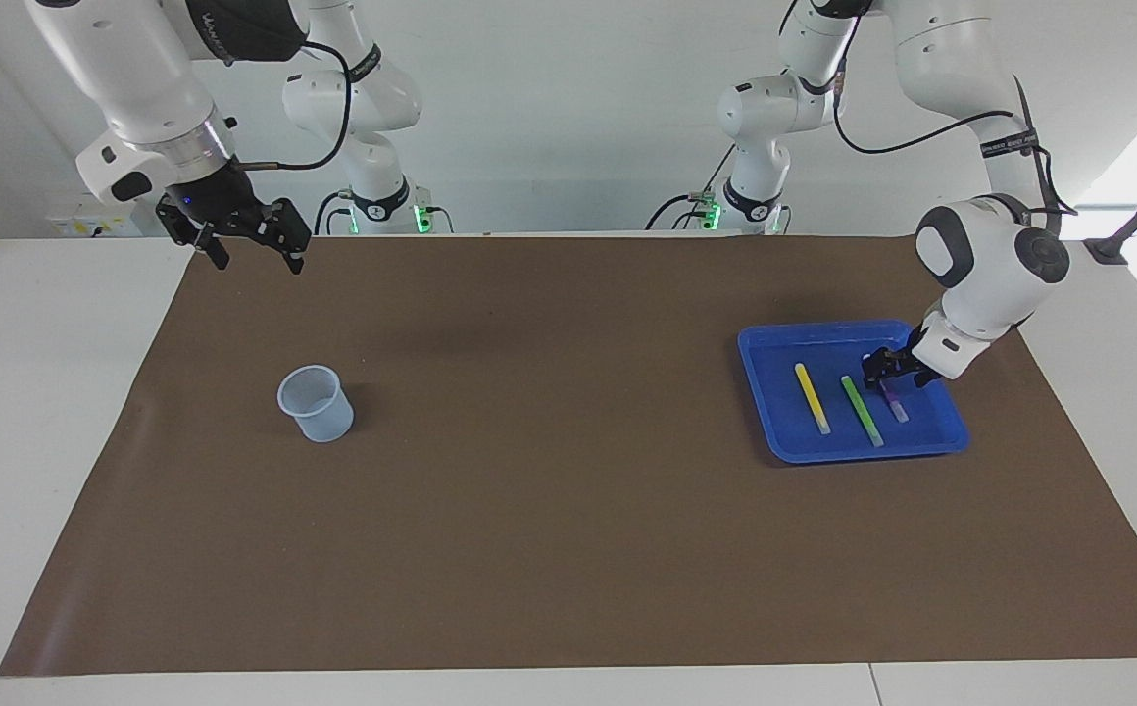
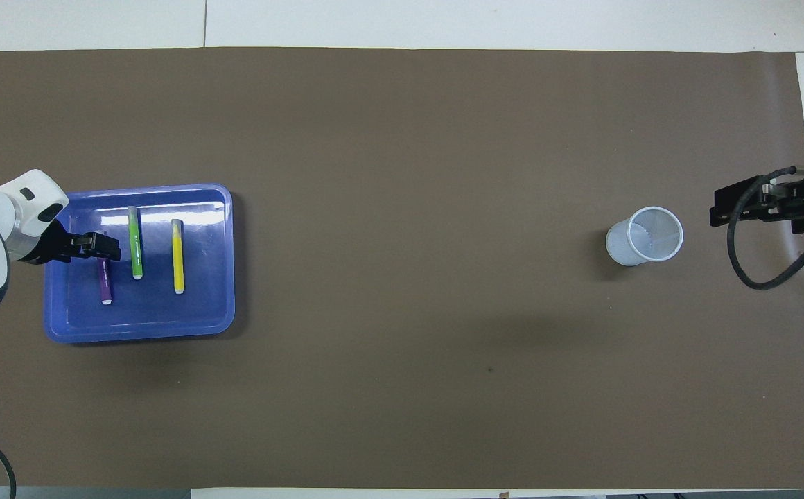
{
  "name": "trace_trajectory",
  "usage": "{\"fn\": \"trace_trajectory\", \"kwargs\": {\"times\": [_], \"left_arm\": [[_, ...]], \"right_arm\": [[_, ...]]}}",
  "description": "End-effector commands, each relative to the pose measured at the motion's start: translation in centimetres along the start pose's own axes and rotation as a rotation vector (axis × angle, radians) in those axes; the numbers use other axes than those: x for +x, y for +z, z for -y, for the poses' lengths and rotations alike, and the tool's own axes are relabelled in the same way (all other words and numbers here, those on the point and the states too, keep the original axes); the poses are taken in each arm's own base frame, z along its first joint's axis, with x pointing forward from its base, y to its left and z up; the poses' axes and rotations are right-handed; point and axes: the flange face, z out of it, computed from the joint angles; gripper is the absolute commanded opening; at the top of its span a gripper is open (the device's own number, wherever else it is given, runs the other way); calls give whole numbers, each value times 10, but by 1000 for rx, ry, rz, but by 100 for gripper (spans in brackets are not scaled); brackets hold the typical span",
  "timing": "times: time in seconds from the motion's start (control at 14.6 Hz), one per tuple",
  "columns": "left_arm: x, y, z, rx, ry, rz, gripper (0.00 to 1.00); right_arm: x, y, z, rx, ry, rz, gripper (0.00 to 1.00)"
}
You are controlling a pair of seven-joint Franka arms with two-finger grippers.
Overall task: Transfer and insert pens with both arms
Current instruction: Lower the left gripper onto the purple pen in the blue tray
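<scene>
Left pincer [image 1: 884, 378] down on purple pen [image 2: 105, 284], grip state unclear; center it before clamping. Right pincer [image 1: 253, 245] spread, waiting at 10 o'clock above the tabletop.

A big white counter [image 1: 29, 412] is seen, and most of its top is covered by a flat brown mat [image 1: 568, 529]. A strip of bare white is left around the mat's edges. A thin seam is seen in the white top at the edge farthest from the robots. A plain white wall [image 1: 568, 108] is seen at the robots' end of the counter. Bright daylight is let in at the left arm's end of the counter. Soft grey shadows are cast on the mat. A small white box [image 1: 88, 224] with a yellow mark is set low on the wall, toward the right arm's end.
</scene>
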Motion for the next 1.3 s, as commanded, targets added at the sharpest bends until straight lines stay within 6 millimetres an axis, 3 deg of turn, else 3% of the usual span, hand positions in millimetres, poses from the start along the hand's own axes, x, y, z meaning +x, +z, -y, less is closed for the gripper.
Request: {"fn": "trace_trajectory", "kwargs": {"times": [0.0, 0.62, 0.82, 1.23], "left_arm": [[-1, 8, 7, -4, 9, -25, 83], [3, 25, 8, -1, 5, -32, 67], [4, 26, 8, 0, 3, -35, 52], [3, 28, 8, 1, 3, -38, 45]], "right_arm": [[-2, 1, -3, 17, -12, 2, 100], [-2, 1, -3, 17, -12, 2, 100], [-2, 1, -4, 17, -11, 2, 100], [-2, 2, -5, 17, -8, 8, 100]]}}
